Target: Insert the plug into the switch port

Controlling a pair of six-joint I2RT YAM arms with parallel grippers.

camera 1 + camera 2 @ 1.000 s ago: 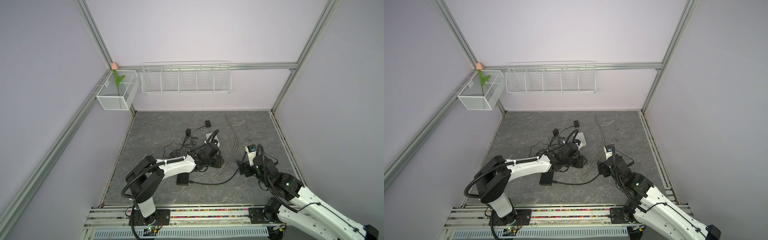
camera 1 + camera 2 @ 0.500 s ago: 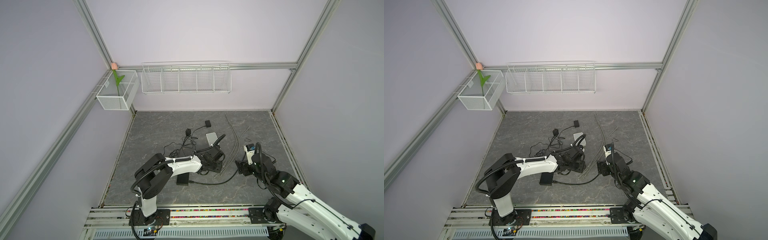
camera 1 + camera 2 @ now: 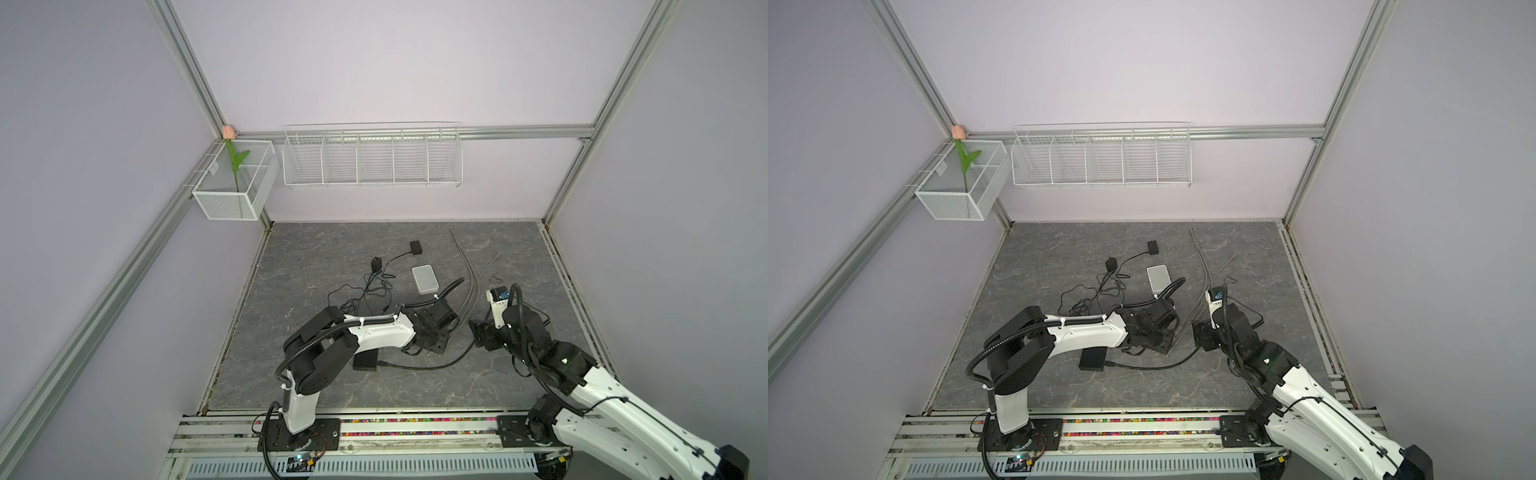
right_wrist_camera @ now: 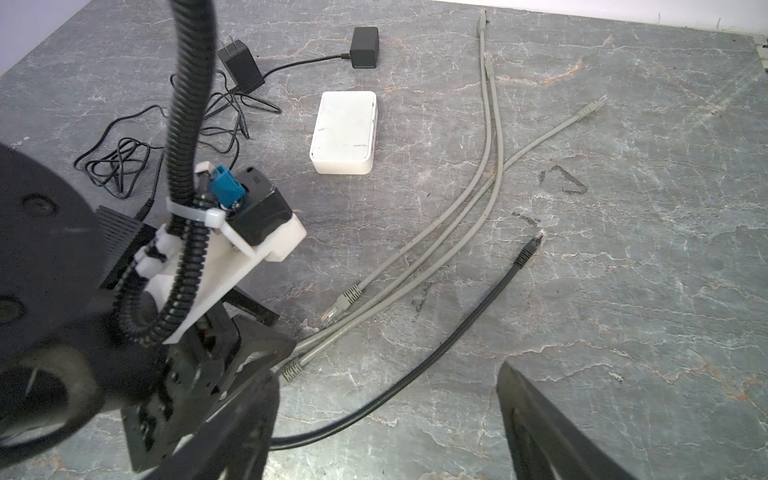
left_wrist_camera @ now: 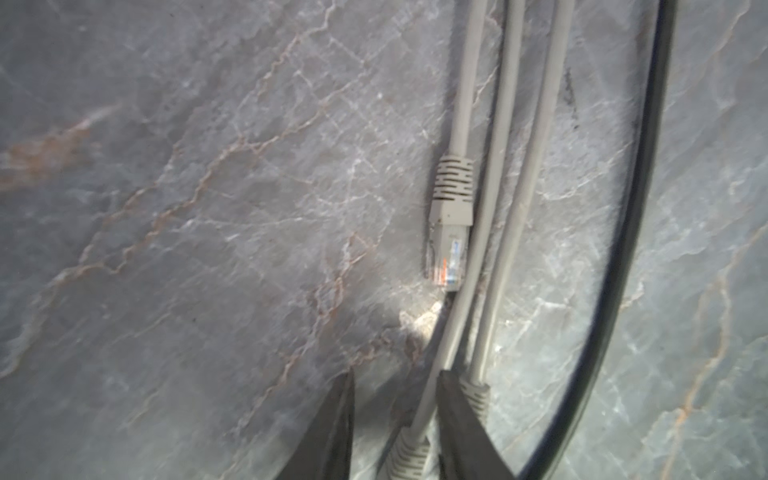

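Grey marbled counter [image 5: 166, 208] in a lilac-walled cell, with cables strewn across the middle. The left tool [image 5: 397, 386] is low over the near ends of three grey cables. Its jaws stand partly apart and straddle one grey plug [image 5: 409, 453] at its ribbed boot. There is a gap on one side, so the plug is not clamped yet. The right tool [image 4: 386, 386] is spread wide, empty, and hangs near the black cable [image 4: 415, 374].

The white switch [image 4: 344, 132] lies flat farther back, well apart from both tools. Its ports don't show in any view.

Risks from here:
- A second boot [image 5: 473, 395] sits just outside one finger [image 5: 457, 415]. A crooked squeeze could pinch or drag that cable too, or push the target out sideways.
- The grip lands on the soft boot, not the clear plug body — the plug could twist in the jaws and reach the port misaligned.
- The latch side of the held plug is hidden here, so it may go in upside down.
- The free plug [image 5: 451, 224] touches the target's cable and may get towed along on the lift.
- The switch looks light and nothing holds it — pushing the plug in would likely slide it rather than seat the plug, unless the right tool braces it.
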